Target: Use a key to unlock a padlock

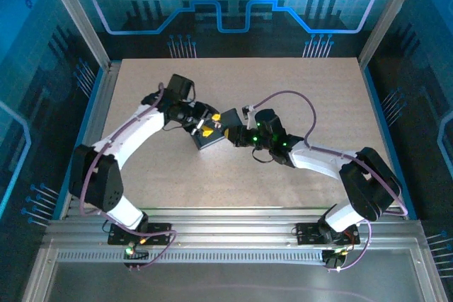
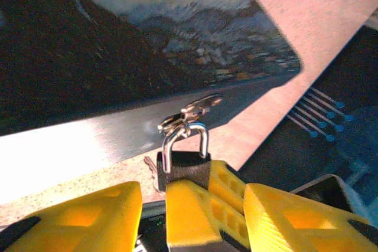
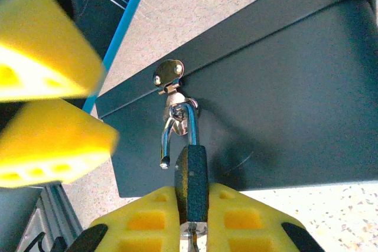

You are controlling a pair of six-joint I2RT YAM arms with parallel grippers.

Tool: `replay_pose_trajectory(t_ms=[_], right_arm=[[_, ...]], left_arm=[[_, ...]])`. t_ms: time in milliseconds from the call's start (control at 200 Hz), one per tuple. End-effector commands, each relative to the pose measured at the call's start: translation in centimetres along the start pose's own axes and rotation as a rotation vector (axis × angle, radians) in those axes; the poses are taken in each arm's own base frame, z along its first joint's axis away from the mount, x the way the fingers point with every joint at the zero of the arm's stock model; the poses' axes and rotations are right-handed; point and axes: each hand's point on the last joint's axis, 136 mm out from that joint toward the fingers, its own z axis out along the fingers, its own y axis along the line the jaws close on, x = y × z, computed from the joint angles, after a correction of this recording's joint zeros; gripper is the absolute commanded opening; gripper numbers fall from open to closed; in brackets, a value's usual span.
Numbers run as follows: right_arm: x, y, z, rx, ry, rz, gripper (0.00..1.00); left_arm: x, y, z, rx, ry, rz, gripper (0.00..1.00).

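Padlock (image 3: 192,175), small, dark metal body with a bright steel shackle (image 3: 177,125): hanging at the side wall of the dark rectangular metal box (image 3: 283,98), with the shackle passing through the silver metal hasp (image 3: 168,76) just under the lid edge. One shackle leg is standing free of the body, so the lock is showing open while hooked on. The box is sitting near the middle of the speckled beige table (image 1: 297,90), between the two arms.

Right gripper (image 3: 192,198), yellow ribbed fingers: clamping the padlock body, one finger pressing against each flat side. A small metal piece is showing under the body between the fingers. Whether it is the key cannot be told.

Left gripper (image 2: 194,186), yellow fingers: standing well apart and gripping nothing. In the left wrist view they are straddling the right gripper's two fingers and the lock held in them. In the right wrist view its fingers (image 3: 53,140) are showing blurred at the left, near the box corner.

Edges and room: both grippers are crowding the same face of the box, close against each other. The table is lying open beyond the box toward the far edge and out to both sides. A blue border strip (image 1: 86,129) is running along the left edge, and ribbed aluminium rails (image 1: 233,235) are lying across the near edge by the arm bases.
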Motion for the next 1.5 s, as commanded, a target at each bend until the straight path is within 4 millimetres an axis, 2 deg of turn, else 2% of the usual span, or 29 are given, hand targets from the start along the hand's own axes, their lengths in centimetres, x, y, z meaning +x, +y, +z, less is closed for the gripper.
replay_pose_trajectory(t_ms=[0,150,265,300,320,405,500,630,755,945,1090,1266,1391,1496], right_arm=[[-1.3,0.8,-1.1,-0.028,-0.032,-0.022,0.00],[-2.0,0.7,-1.8,-0.041,-0.029,-0.028,0.00],[-2.2,1.1,-2.3,-0.028,0.010,-0.102,0.00],[-1.8,0.9,-2.4,-0.013,0.036,-0.133,0.00],[-2.6,1.6,-2.5,-0.015,0.032,-0.159,0.00],[-2.7,1.2,-2.8,0.046,0.094,-0.222,0.00],[-3.3,1.2,-3.0,0.053,0.115,-0.239,0.00],[-4.1,1.7,-2.9,0.012,0.122,-0.177,0.00],[-4.4,2.0,-2.8,0.028,0.133,-0.197,0.00],[-4.4,1.0,-3.1,0.119,0.181,-0.254,0.00],[-4.4,0.6,-3.4,0.151,0.199,-0.274,0.01],[-4.4,0.9,-2.7,0.085,0.215,-0.180,0.06],[-3.6,-0.5,-2.0,0.118,0.266,-0.126,0.09],[-3.0,-1.5,-1.9,0.145,0.285,-0.122,0.17]], left_arm=[[-0.2,-0.8,-2.6,0.033,-0.015,0.039,0.50],[-2.2,-0.8,-3.9,0.008,-0.081,0.116,0.50],[-4.2,-1.0,-4.5,-0.076,-0.157,0.313,0.49],[-4.5,-0.8,-4.2,-0.108,-0.160,0.379,0.49],[-4.8,-0.4,-4.1,-0.132,-0.165,0.404,0.48],[-4.8,0.8,-2.8,-0.195,-0.157,0.489,0.47],[-4.1,2.0,-1.1,-0.202,-0.130,0.518,0.47],[-3.6,3.1,0.5,-0.179,-0.106,0.507,0.47],[-2.9,2.8,1.3,-0.141,-0.087,0.516,0.47],[-3.1,2.4,1.2,-0.145,-0.109,0.527,0.47],[-4.3,1.4,0.6,-0.166,-0.170,0.552,0.48],[-6.1,-0.4,0.6,-0.171,-0.244,0.570,0.52],[-7.6,-1.0,1.3,-0.190,-0.283,0.588,0.52],[-8.4,-0.8,2.1,-0.222,-0.282,0.584,0.52]])
